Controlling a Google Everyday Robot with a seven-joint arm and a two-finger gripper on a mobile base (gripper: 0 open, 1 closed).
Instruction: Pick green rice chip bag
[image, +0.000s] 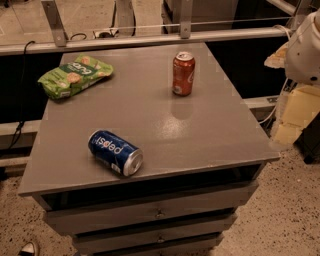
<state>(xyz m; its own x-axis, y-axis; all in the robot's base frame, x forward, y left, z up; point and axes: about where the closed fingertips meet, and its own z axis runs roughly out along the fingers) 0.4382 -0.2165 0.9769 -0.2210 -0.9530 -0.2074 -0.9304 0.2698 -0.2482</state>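
Observation:
The green rice chip bag (75, 75) lies flat near the far left corner of the grey cabinet top (165, 125), bright green with white lettering and pale round cakes pictured on it. My gripper (294, 116) hangs at the right edge of the view, off the cabinet's right side and below the white arm housing (306, 47). It is far from the bag and holds nothing that I can see.
An upright red-orange soda can (183, 73) stands at the far middle-right. A blue Pepsi can (115, 152) lies on its side near the front left. The cabinet has drawers (160, 214) below. A metal rail (150, 39) runs behind it.

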